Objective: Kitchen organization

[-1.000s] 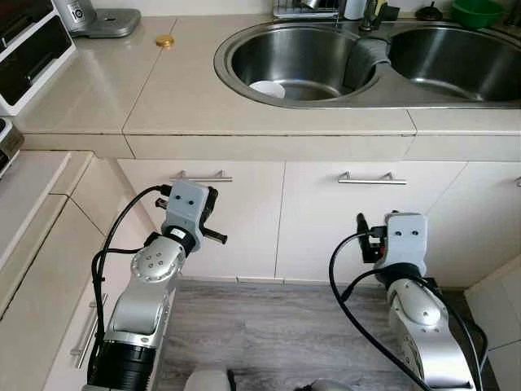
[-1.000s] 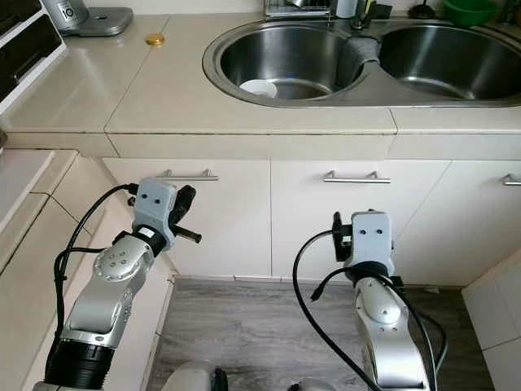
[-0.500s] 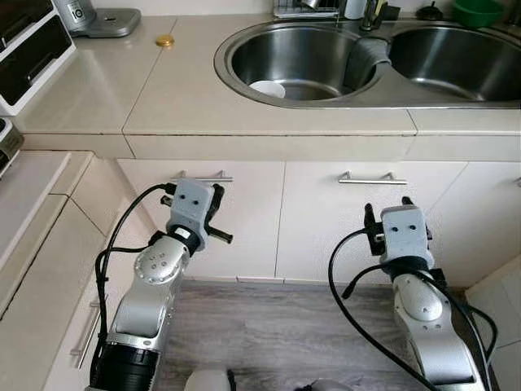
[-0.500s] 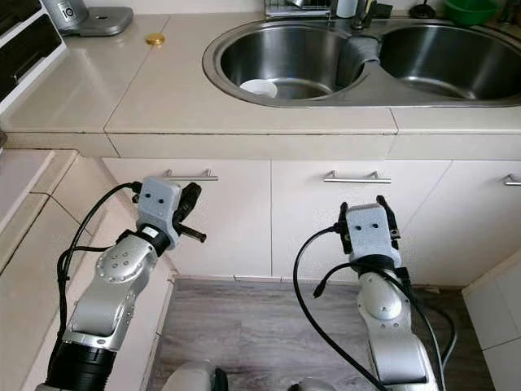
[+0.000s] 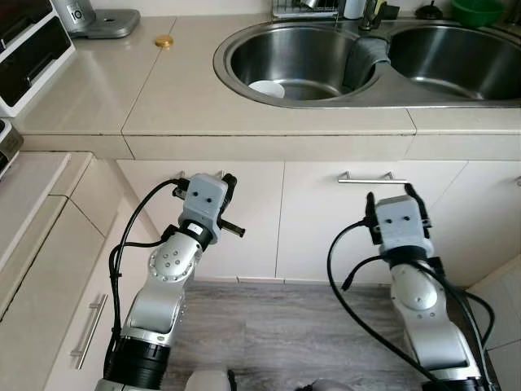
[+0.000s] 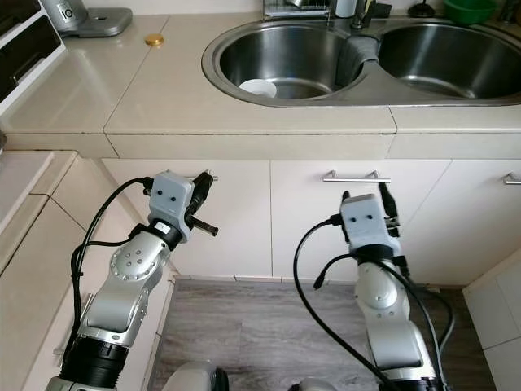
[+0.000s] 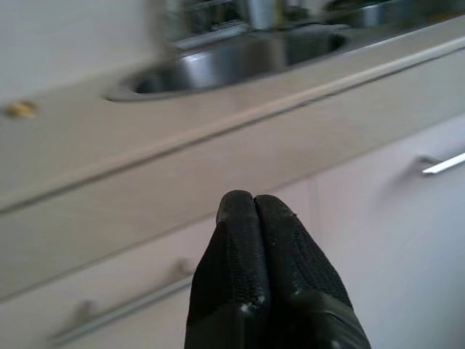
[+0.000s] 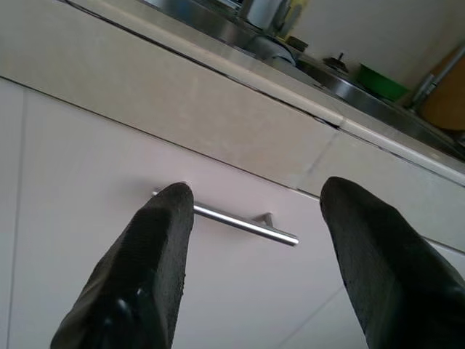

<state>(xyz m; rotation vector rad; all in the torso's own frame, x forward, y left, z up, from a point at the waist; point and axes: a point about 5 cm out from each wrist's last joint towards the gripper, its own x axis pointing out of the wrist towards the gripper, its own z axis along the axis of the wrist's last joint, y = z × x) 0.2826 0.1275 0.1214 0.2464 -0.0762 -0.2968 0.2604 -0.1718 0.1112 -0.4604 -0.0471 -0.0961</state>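
I face a beige counter [image 5: 187, 98] with a steel double sink [image 5: 305, 57]. A white bowl [image 5: 267, 88] lies in the left basin and a grey cloth [image 5: 366, 59] hangs over the divider. Below are white cabinet doors with bar handles. My left gripper [image 7: 254, 200] is shut on nothing and is raised just under the counter edge, near the left door's handle [image 5: 199, 176]. My right gripper [image 8: 254, 207] is open and points up at the middle door's handle [image 8: 232, 218], which shows between its fingers [image 8: 163, 218] without touching them.
A gold cap [image 5: 164, 40] lies on the counter's far left, near a grey appliance base [image 5: 102, 20]. A green bowl [image 5: 476, 11] stands at the back right. A lower side counter [image 5: 32, 244] with drawers runs along my left. Grey wood floor [image 5: 277, 334] lies below.
Both arms have risen toward the cabinet doors. The left gripper moved right and up. The right wrist turned to face the middle handle, its fingers now spread on either side.
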